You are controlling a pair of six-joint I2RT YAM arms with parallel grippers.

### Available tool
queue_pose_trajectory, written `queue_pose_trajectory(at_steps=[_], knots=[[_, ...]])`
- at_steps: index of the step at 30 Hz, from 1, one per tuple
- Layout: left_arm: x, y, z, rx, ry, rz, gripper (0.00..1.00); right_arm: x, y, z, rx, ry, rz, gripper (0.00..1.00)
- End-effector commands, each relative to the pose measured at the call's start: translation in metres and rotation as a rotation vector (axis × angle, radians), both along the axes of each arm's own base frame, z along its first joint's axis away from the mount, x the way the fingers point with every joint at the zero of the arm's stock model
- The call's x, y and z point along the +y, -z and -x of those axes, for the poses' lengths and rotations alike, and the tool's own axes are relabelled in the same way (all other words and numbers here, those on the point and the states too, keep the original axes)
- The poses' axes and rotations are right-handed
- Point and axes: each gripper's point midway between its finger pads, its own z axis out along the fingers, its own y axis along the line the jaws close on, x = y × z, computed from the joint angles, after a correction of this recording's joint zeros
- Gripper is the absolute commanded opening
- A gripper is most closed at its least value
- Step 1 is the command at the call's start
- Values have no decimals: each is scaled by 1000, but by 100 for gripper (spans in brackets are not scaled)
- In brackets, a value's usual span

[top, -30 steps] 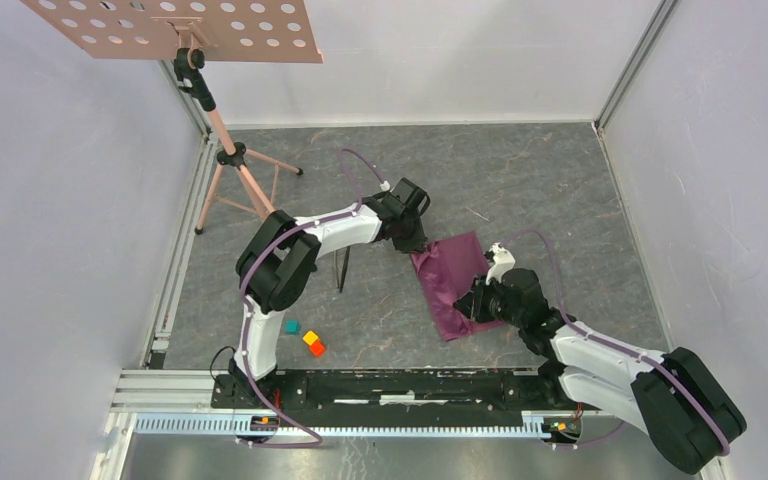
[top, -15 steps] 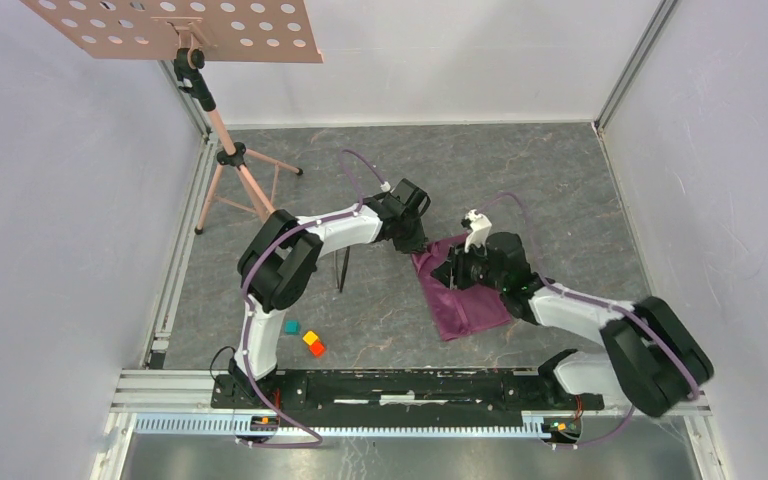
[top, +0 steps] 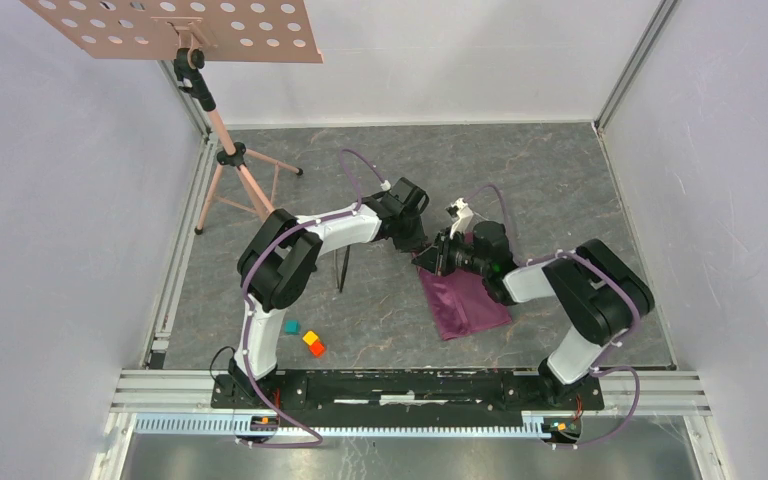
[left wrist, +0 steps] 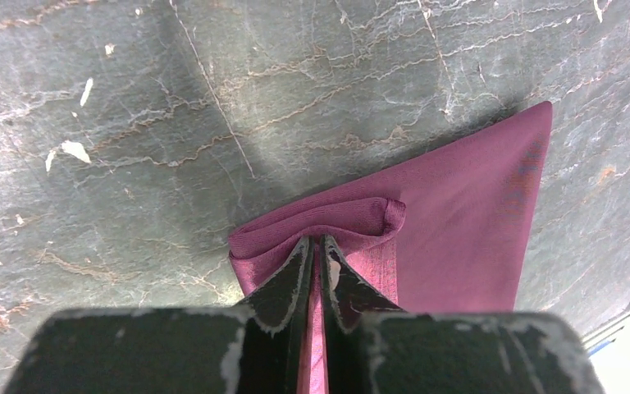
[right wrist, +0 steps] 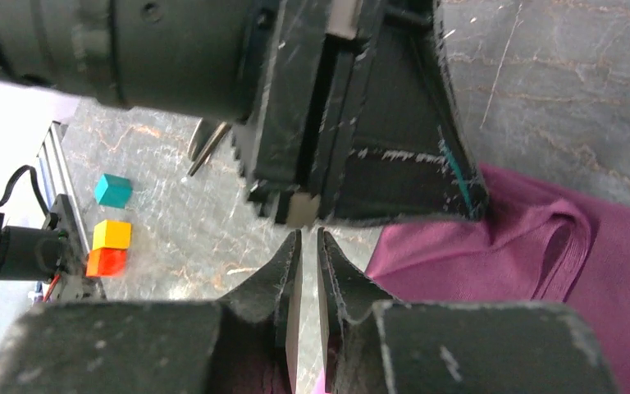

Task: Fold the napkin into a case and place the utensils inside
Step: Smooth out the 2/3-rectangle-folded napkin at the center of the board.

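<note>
The plum-purple napkin [top: 465,300] lies on the grey table, its far-left corner bunched into a small roll [left wrist: 353,217]. My left gripper [top: 418,243] [left wrist: 318,242] is shut on that corner, with pink cloth pinched between its jaws. My right gripper [top: 438,256] [right wrist: 309,234] sits right against it at the same corner. Its jaws are almost together, and a sliver of cloth shows low between them. The napkin [right wrist: 525,246] spreads to its right. The dark utensils [top: 341,268] lie left of the napkin, partly under the left arm; their ends [right wrist: 209,144] show in the right wrist view.
Teal [top: 291,327], yellow [top: 310,339] and orange [top: 317,349] blocks sit near the left arm's base. A tripod stand [top: 235,165] with a perforated board is at the back left. Walls enclose the table on three sides.
The right arm swung from the napkin's near-left edge up to the far-left corner beside the left gripper, opening on the way and closing again. The left gripper stayed put.
</note>
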Motion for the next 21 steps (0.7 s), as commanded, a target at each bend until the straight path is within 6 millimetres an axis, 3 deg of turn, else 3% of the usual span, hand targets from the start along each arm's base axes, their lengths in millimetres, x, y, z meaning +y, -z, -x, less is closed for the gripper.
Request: queue_pose_trajectory(at_steps=[1,6,10,21], knots=[[-4,2,-6,-28,44,16,11,11,-11,-23,-64,-4,-63,17],[-4,2,-6,-30,50,16,10,3,15,-28,-9,14,-53,16],[-2,4,-7,-28,48,11,10,-3,24,-14,50,17,-83,17],[5,17,-12,-16,37,-6,8,-22,8,73,169,-38,-272,17]])
